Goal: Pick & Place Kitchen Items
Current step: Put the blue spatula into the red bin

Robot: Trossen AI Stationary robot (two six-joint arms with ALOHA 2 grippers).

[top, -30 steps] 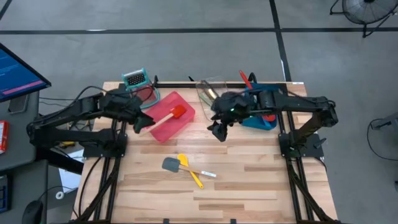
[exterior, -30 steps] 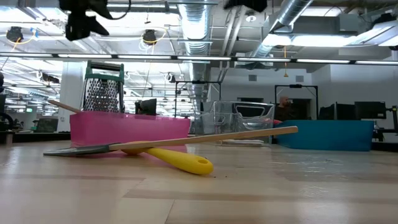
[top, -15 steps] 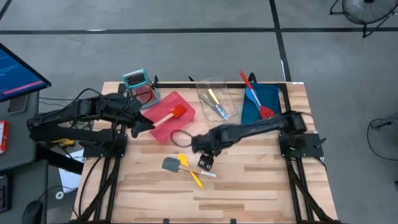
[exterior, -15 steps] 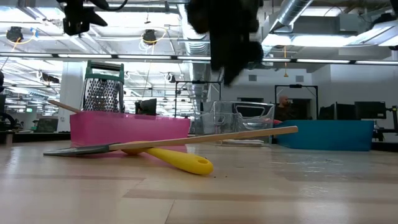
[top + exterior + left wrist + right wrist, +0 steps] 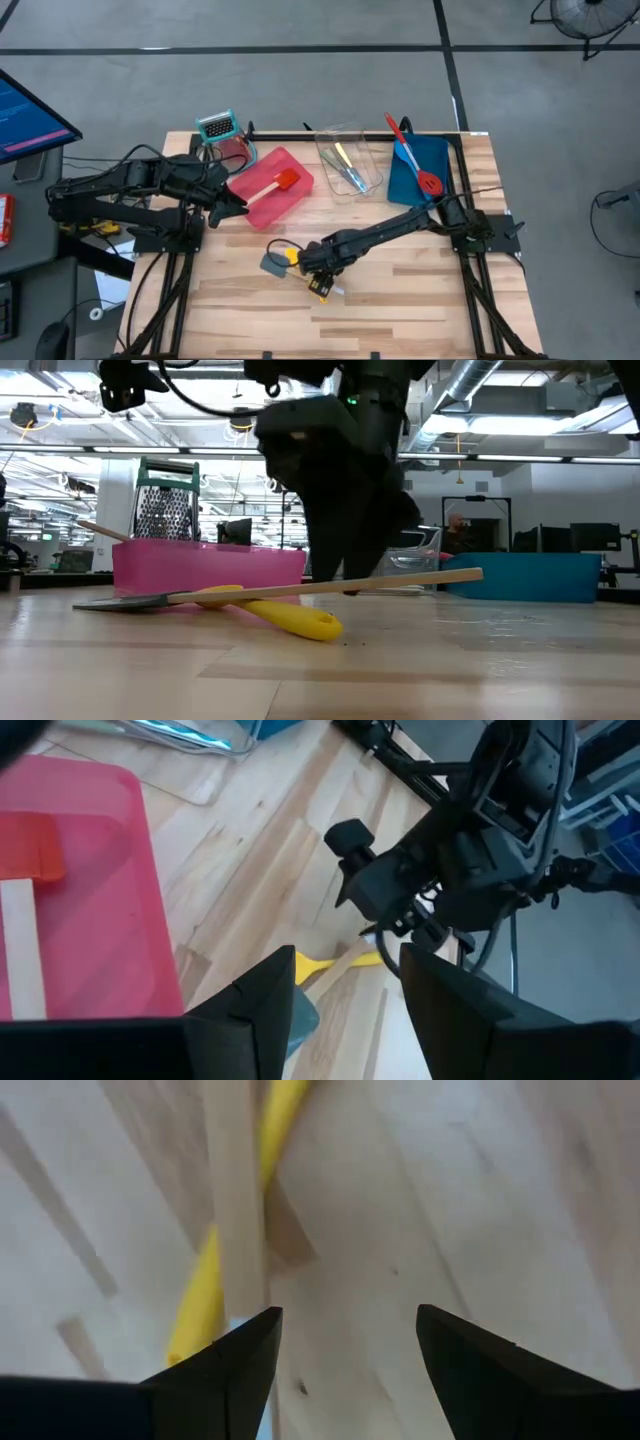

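Note:
A yellow spoon [image 5: 297, 261] lies on the table, and a grey spatula [image 5: 273, 264] rests its wooden handle [image 5: 330, 586] across it, head on the wood. My right gripper [image 5: 322, 270] points down over the two handles, open; in the right wrist view [image 5: 345, 1320] the wooden handle [image 5: 235, 1210] and yellow handle [image 5: 200, 1300] run beside one finger. I see no touch. My left gripper [image 5: 238, 205] hangs open by the red tray's near corner, holding nothing [image 5: 345, 965].
At the back stand a red tray [image 5: 262, 205] with a red spatula [image 5: 278, 183], a clear tray [image 5: 368, 150] with knives, a blue tray [image 5: 425, 155] with a red spoon [image 5: 415, 160], and a grater [image 5: 215, 128]. Bare wood lies toward the near edge.
My right gripper has come from high above the far trays down and toward the table's near left, tipping to point downward, and now stands low over the spoon and spatula handles. Its fingers have stayed open.

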